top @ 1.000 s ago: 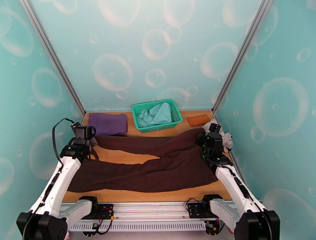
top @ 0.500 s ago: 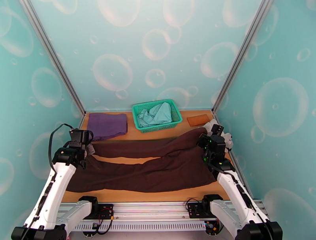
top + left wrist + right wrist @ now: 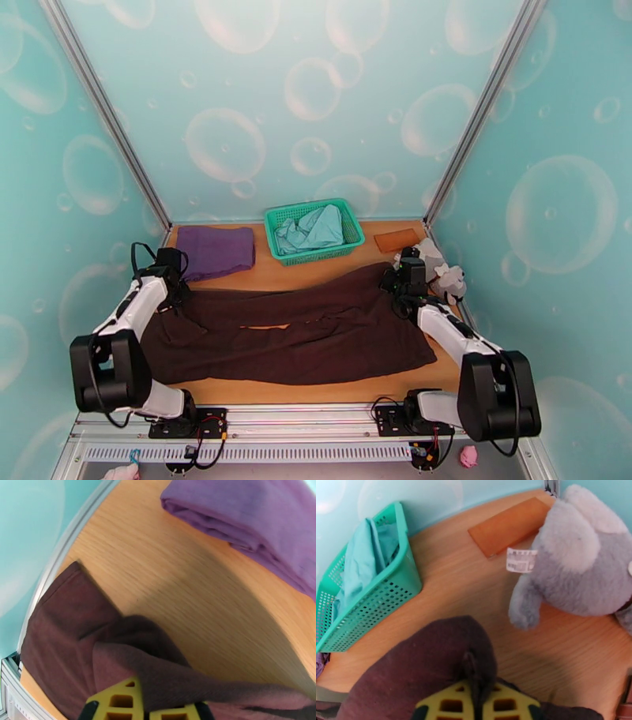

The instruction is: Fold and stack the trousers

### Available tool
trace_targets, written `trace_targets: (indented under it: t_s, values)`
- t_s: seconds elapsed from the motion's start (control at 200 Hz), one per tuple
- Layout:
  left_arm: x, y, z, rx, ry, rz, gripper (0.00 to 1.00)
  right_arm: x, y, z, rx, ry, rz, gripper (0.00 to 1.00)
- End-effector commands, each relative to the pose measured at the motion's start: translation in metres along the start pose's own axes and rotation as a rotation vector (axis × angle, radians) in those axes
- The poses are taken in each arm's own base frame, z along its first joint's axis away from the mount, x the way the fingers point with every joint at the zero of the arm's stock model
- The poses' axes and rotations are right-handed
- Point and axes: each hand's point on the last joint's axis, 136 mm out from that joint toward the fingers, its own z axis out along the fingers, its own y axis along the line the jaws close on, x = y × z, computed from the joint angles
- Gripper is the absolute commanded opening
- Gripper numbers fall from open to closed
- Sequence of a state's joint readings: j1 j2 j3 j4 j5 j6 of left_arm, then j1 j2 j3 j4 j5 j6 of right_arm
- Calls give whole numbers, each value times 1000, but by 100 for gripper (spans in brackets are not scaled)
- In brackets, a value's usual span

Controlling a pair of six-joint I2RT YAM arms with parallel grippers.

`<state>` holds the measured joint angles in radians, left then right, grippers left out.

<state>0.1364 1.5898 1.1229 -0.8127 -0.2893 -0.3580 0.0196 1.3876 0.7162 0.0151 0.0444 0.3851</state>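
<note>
The left gripper (image 3: 144,701) has its yellow jaws nipped narrow on a fold of the trousers (image 3: 316,335). The brown cloth bunches up between the fingers. The right gripper (image 3: 476,703) is likewise pinched tight on a ridge of the same cloth.

Taking the green mesh basket (image 3: 314,229) as the mark, the trousers lie spread across the table (image 3: 276,276) nearer the arms than the basket. The legs run off to the basket's left and the wider waist end to its right. The left grip is at the leg end, nearer than the purple cloth (image 3: 215,251) that sits left of the basket. The right grip is at the waist end, right of the basket and close to a grey plush toy (image 3: 576,559) and an orange pad (image 3: 396,239). A pale teal garment (image 3: 312,226) fills the basket.

This looks like the first lengthwise fold, with the leg on the basket side gripped at both ends. Next, both ends should probably rise together, the cloth kept taut between them, and travel away from the basket. That would lay this leg squarely on the other, edges matched.
</note>
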Motion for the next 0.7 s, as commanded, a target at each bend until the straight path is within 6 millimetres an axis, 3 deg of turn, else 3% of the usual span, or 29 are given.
trace_targets:
  t_s: [0.0, 0.095, 0.185, 0.27, 0.34, 0.445, 0.505, 0.57, 0.695]
  values:
    - [-51, -15, 8, 46, -84, -20, 10, -27, 14, 17, -48, -67, 36, 0]
    - [-67, -16, 26, 66, -52, -42, 22, -23, 15, 35, -41, -23, 27, 0]
    - [-90, -11, 24, 46, -108, -21, 27, -27, 19, 40, -52, -33, 28, 0]
    - [-101, -9, 9, 59, -177, -18, 54, -35, 20, 36, -55, -74, 16, 0]
    - [-105, -10, -10, 72, -237, -6, 61, -42, 20, 26, -49, -118, 9, 45]
    - [-97, -15, -44, 55, -321, 31, 70, -62, 33, -5, -63, -251, -8, 89]
    - [-82, -23, -53, 40, -310, 67, 71, -70, 42, -26, -49, -305, -40, 98]
    - [-62, -34, -60, 8, -283, 125, 71, -80, 54, -52, -34, -360, -59, 99]
    - [-40, -42, -63, -60, -288, 155, 72, -68, 81, -85, -93, -341, -71, 99]
